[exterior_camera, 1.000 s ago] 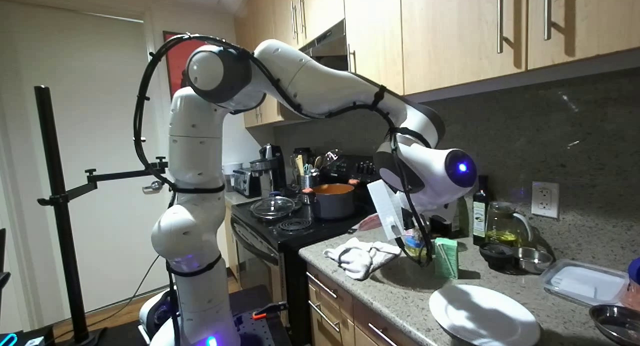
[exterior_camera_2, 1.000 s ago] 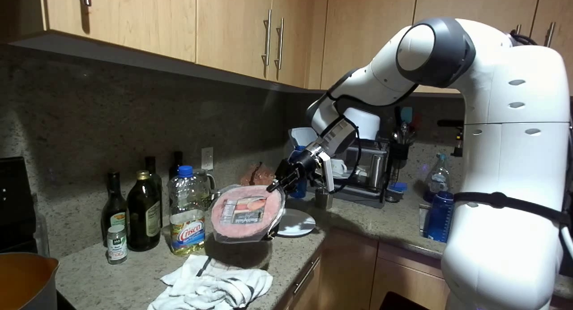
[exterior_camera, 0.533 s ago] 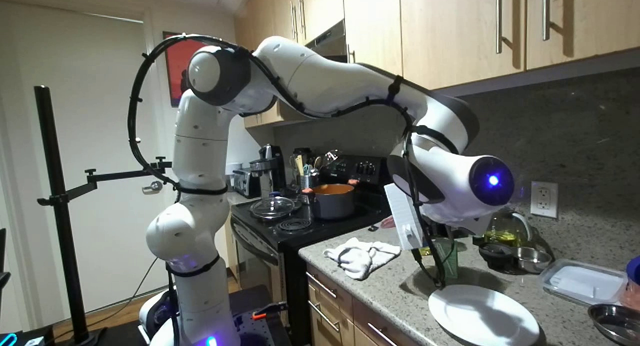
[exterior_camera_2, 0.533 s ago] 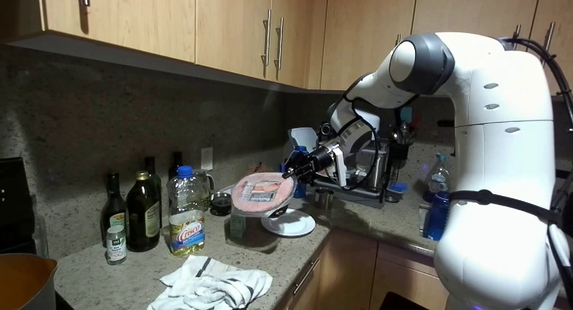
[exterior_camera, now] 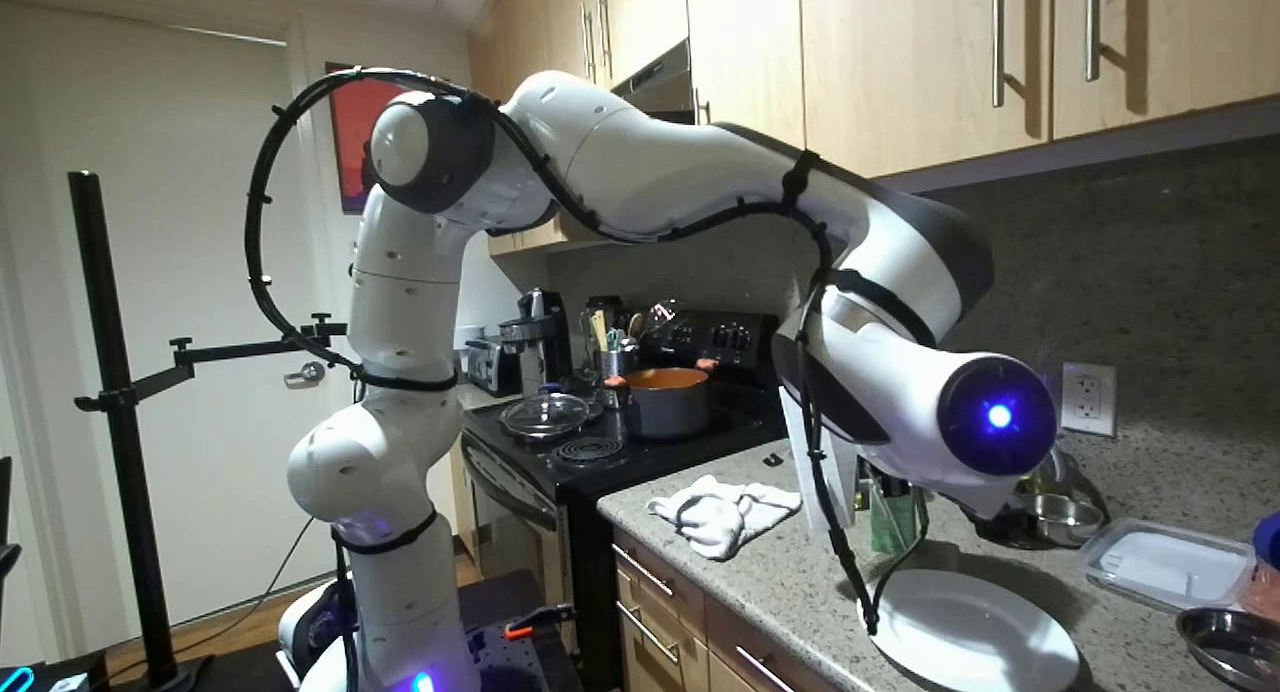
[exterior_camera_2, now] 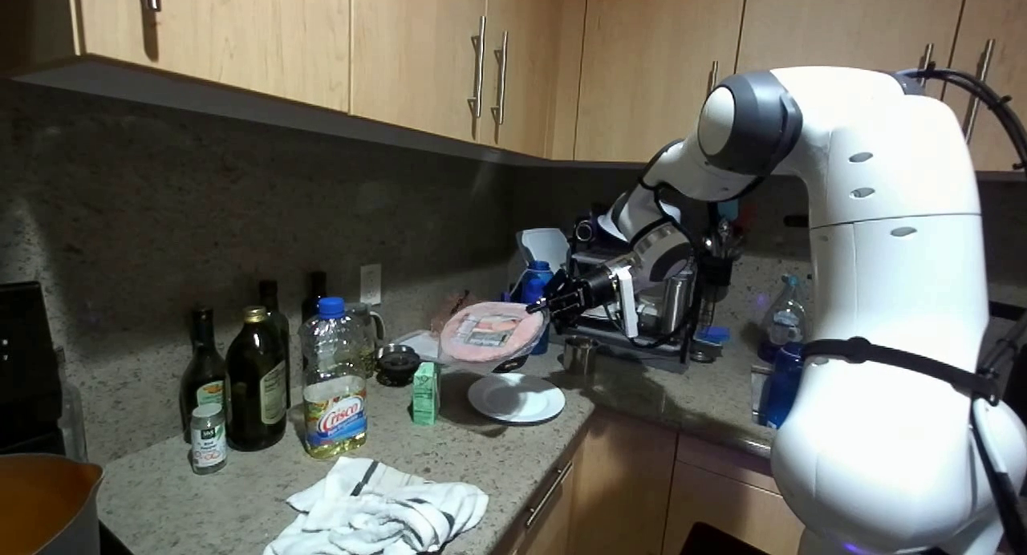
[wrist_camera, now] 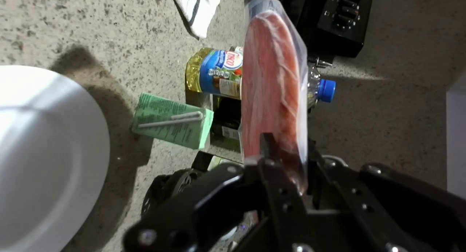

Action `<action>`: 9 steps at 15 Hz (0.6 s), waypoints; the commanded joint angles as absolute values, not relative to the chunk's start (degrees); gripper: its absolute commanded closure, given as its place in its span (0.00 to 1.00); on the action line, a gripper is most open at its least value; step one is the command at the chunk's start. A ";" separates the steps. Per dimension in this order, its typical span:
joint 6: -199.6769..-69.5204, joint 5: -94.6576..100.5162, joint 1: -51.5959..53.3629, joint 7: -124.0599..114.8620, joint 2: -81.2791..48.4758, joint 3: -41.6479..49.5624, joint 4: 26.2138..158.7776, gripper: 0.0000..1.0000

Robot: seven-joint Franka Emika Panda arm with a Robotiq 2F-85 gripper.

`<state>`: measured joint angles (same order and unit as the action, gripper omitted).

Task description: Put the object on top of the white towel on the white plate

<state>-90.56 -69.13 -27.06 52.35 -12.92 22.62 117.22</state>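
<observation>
The object, a flat round pack of pink sliced meat point(exterior_camera_2: 492, 334) in clear wrap, hangs tilted above the counter with my gripper point(exterior_camera_2: 539, 306) shut on its edge. In the wrist view the meat pack point(wrist_camera: 269, 84) appears nearly edge-on between the fingers point(wrist_camera: 268, 146). The white plate point(exterior_camera_2: 516, 399) lies on the counter below and slightly to the right of the pack in that exterior view; nothing rests on it. The crumpled white towel point(exterior_camera_2: 385, 511) with dark stripes lies nearer the stove, apart from the plate. In an exterior view my wrist point(exterior_camera: 920, 402) hides the gripper and the pack.
A green carton point(exterior_camera_2: 425, 393) stands close beside the plate, with an oil bottle point(exterior_camera_2: 337, 378), dark bottles point(exterior_camera_2: 258, 378) and a spice jar point(exterior_camera_2: 209, 439) farther along. Beyond the plate are a metal cup point(exterior_camera_2: 580, 354), a clear plastic tray point(exterior_camera: 1170, 562) and a dark bowl point(exterior_camera: 1235, 647).
My gripper has carried the pack away from the towel and oil bottle toward the plate, and the pack lies flatter than before. The green carton has come into full view. Plate and towel have not moved.
</observation>
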 commanded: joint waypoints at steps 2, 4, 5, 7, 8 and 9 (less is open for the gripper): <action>-86.96 -74.09 -30.21 51.67 -15.07 24.18 117.48 0.95; -86.09 -76.59 -31.22 51.84 -17.24 24.12 117.32 0.95; -85.97 -78.05 -31.53 52.13 -18.43 23.88 117.20 0.95; -85.51 -81.02 -31.97 52.69 -20.67 23.36 116.83 0.95; -85.48 -82.34 -31.97 53.05 -21.80 23.22 116.67 0.95; -85.39 -83.47 -31.98 53.15 -22.76 23.09 116.54 0.95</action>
<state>-88.48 -79.45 -31.06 52.73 -20.62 23.87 117.63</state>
